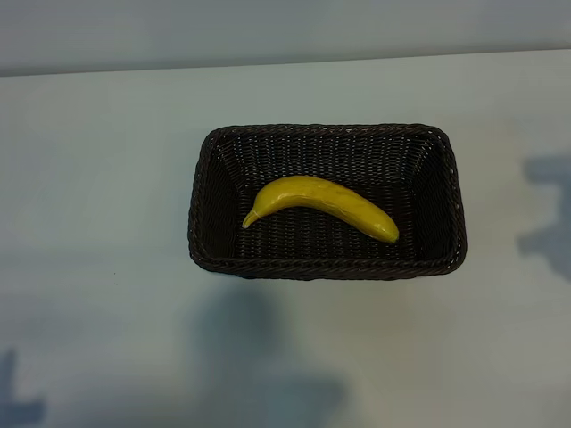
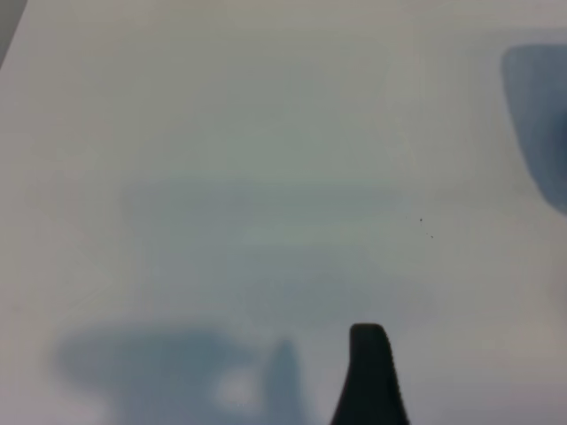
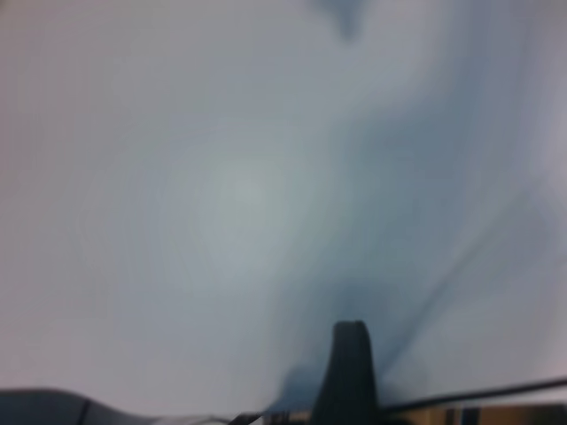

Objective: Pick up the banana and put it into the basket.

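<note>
The yellow banana (image 1: 319,205) lies inside the dark brown woven basket (image 1: 203,192) in the middle of the table, its stem tip toward the exterior view's left. Neither arm appears in the exterior view. In the left wrist view my left gripper (image 2: 286,363) hangs over bare table, with only one dark finger (image 2: 369,376) showing and nothing at it. In the right wrist view my right gripper (image 3: 286,363) also hangs over bare table, with one dark finger (image 3: 351,372) in sight and nothing held. Neither wrist view shows the banana or the basket.
The pale table (image 1: 98,267) spreads wide on every side of the basket, with soft shadows at its near and right parts. Its far edge (image 1: 285,62) runs across the top of the exterior view. A dark cable (image 3: 496,394) crosses low in the right wrist view.
</note>
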Robot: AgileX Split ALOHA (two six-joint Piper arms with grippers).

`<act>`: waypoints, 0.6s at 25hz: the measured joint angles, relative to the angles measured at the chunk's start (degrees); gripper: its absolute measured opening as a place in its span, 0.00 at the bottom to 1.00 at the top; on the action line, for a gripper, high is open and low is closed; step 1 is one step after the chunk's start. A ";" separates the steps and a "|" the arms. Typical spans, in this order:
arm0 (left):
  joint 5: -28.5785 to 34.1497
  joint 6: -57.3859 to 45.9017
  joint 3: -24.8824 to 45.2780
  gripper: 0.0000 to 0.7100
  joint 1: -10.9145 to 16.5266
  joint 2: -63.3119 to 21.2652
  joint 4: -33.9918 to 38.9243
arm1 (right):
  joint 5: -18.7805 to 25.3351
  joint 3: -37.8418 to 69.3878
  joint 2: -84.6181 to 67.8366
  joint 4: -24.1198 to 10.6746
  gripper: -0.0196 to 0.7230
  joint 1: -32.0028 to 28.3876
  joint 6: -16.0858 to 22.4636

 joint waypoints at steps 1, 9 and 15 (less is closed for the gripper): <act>0.00 0.00 0.00 0.79 0.00 0.00 0.00 | -0.14 2.36 -2.95 0.06 0.84 0.00 0.74; 0.00 -0.05 0.00 0.79 0.00 0.00 0.00 | -0.86 15.38 -25.54 0.22 0.84 0.00 2.36; 0.00 -0.05 0.00 0.79 0.00 0.00 0.00 | -6.46 20.07 -39.06 -0.01 0.84 0.00 2.46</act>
